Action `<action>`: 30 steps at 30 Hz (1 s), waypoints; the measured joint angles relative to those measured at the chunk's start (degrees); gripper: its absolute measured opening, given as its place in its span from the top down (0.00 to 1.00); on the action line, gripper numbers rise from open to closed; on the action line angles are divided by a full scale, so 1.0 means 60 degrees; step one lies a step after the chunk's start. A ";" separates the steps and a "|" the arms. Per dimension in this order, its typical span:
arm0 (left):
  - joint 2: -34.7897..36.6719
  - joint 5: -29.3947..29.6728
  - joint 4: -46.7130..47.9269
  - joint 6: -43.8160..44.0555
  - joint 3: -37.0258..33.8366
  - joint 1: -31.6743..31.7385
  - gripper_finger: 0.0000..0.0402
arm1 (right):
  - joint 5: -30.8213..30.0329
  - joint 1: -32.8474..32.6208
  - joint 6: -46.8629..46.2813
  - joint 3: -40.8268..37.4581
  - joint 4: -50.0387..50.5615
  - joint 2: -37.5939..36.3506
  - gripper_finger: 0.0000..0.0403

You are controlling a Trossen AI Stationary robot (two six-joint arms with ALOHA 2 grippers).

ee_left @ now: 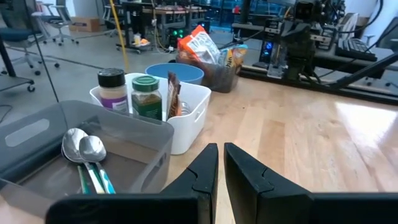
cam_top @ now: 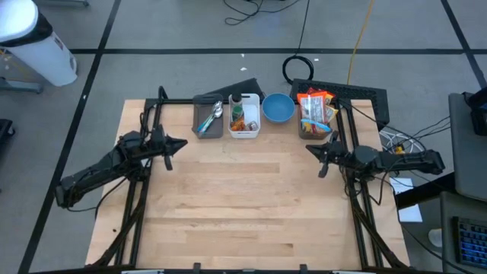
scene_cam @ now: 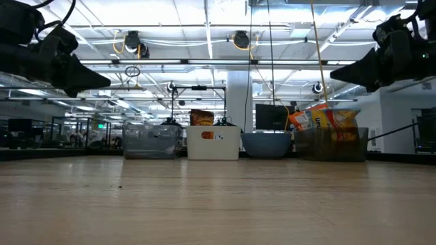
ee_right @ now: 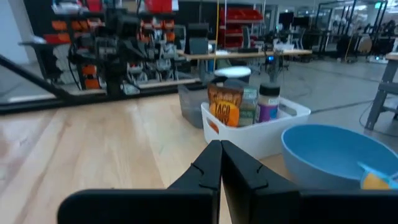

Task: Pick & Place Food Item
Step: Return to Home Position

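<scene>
Snack bags (cam_top: 315, 106) stand in a dark bin (cam_top: 316, 128) at the table's far right; they also show in the low view (scene_cam: 325, 122). A blue bowl (cam_top: 278, 107) stands left of that bin. A white bin (cam_top: 244, 116) holds spice jars and a packet (ee_left: 172, 93). My left gripper (cam_top: 181, 144) hovers shut above the table's left side. My right gripper (cam_top: 310, 149) hovers shut above the right side, near the dark bin.
A grey bin (cam_top: 208, 118) with spoons (ee_left: 84, 152) stands left of the white bin. All the containers line the far edge. The broad wooden tabletop (cam_top: 243, 205) lies between and in front of the arms. Cables and a dark stand lie beyond the far edge.
</scene>
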State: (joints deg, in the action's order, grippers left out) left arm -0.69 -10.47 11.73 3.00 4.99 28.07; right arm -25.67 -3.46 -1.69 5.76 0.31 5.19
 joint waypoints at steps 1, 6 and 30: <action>0.0000 -0.0005 0.0000 -0.0063 0.0000 -0.0023 0.92 | -0.0001 0.0000 0.0005 0.0001 0.0053 -0.0123 1.00; 0.0000 0.0003 0.0002 -0.0246 0.0000 -0.0076 0.92 | 0.0011 0.0000 -0.0339 0.0022 0.0426 -0.0590 1.00; 0.0000 0.0012 -0.0003 -0.0210 0.0000 -0.0068 0.92 | 0.0029 -0.0001 0.1227 -0.0011 -0.0253 -0.0730 1.00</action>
State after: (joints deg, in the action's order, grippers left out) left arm -0.69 -10.39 11.71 1.74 4.99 27.66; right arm -25.50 -3.47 5.67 5.69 -1.21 0.81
